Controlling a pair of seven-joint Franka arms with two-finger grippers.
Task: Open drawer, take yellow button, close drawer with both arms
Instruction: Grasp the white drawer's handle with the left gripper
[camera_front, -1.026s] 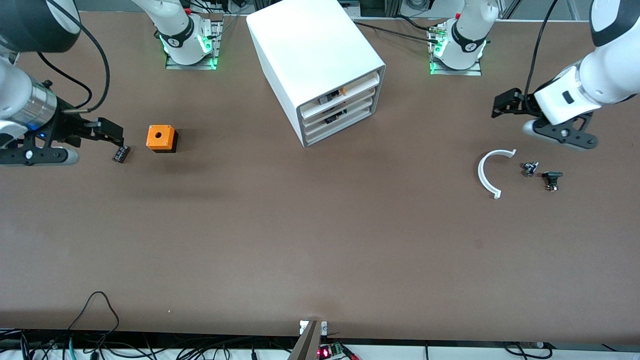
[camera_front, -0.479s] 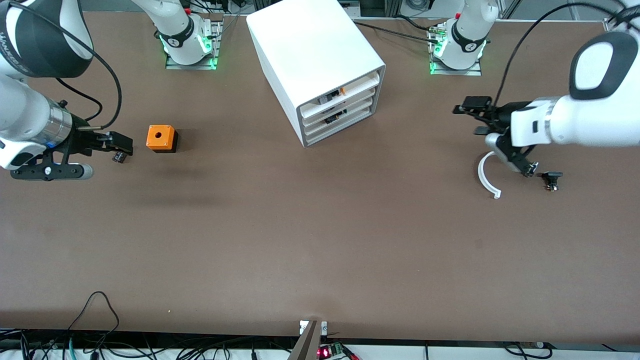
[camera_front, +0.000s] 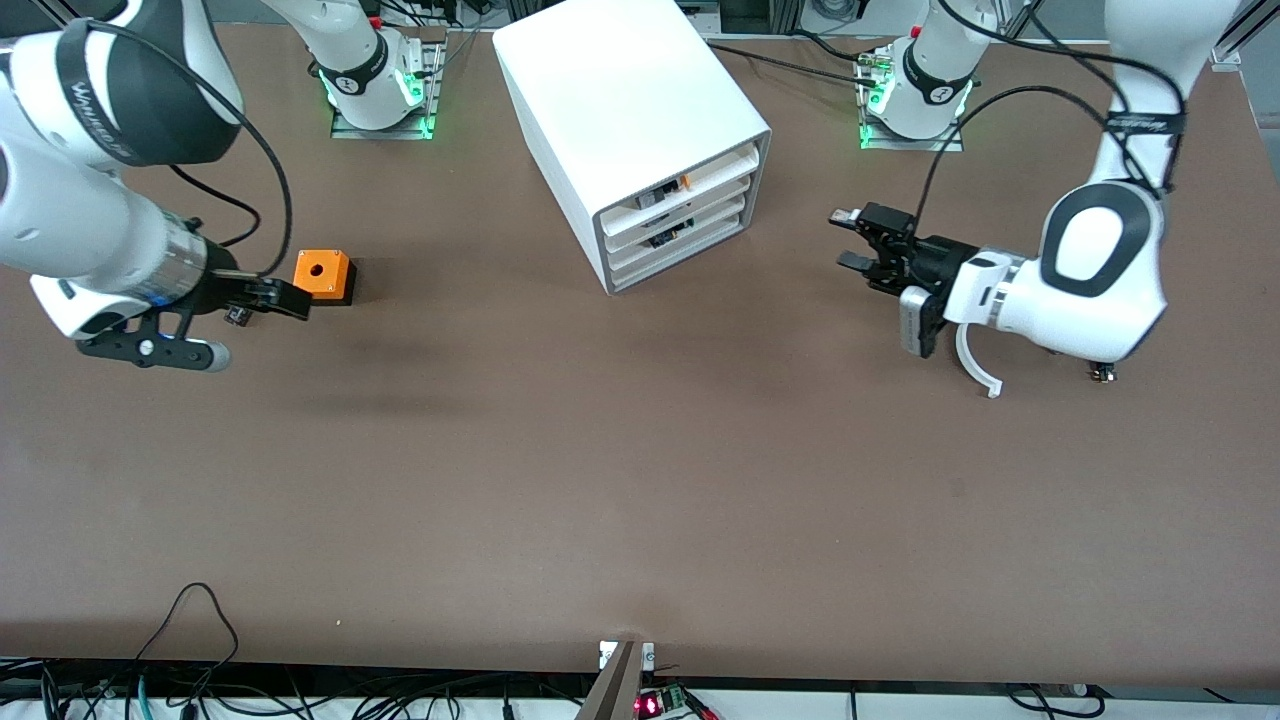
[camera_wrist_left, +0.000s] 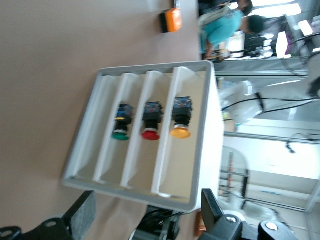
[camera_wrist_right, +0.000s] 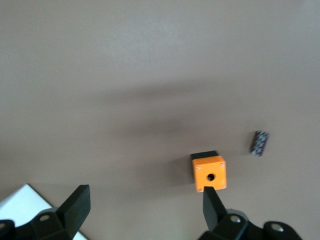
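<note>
In front of your left gripper (camera_front: 847, 238), fingers spread and empty, the cabinet (camera_front: 640, 140) faces it — the yellow-capped button (camera_wrist_left: 181, 111) sits in the top drawer (camera_front: 688, 185). Your right gripper (camera_front: 292, 304), also spread, hovers over the counter (camera_front: 600, 480) beside the orange cube (camera_front: 322, 276).

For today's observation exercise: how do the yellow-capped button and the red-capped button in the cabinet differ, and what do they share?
Cap colour: the yellow-capped button has a yellow-orange cap; the red-capped button has a red one.
Place: the yellow-capped button lies in the top drawer of the white cabinet; the red-capped button lies in the drawer below it.
Shared: both have a round cap on a dark body and lie on their sides, caps toward one side wall of the cabinet.
</note>
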